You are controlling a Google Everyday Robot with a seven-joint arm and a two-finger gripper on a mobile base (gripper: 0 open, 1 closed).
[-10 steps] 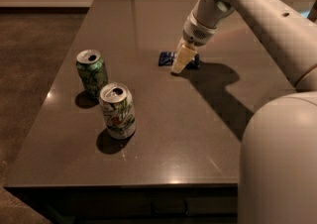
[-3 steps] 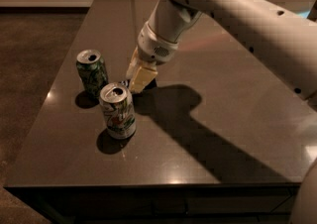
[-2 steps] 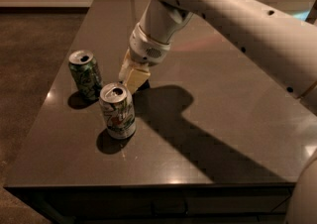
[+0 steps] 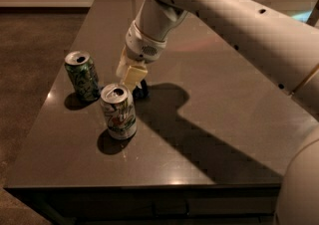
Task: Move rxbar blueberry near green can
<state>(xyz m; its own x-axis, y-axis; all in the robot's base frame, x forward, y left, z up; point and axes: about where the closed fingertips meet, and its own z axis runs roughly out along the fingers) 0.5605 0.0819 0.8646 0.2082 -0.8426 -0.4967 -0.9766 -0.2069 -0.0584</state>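
The green can (image 4: 82, 74), mottled green with a silver top, stands upright at the table's left. My gripper (image 4: 131, 78) is low over the table just right of it, behind the whitish can. Its cream fingers (image 4: 133, 74) are opening over the rxbar blueberry (image 4: 143, 90). Only a dark blue end of the bar shows under the fingers, at or just above the tabletop. The bar is about a can's width from the green can.
A whitish can with a green and red logo (image 4: 118, 111) stands upright in front of the gripper, close to it. The dark table (image 4: 224, 119) ends at a front edge near the bottom. My arm (image 4: 224, 15) crosses from the upper right.
My gripper has moved left with the bar, in behind the whitish can. The green can has shifted a little to the left. The whitish can has not moved.
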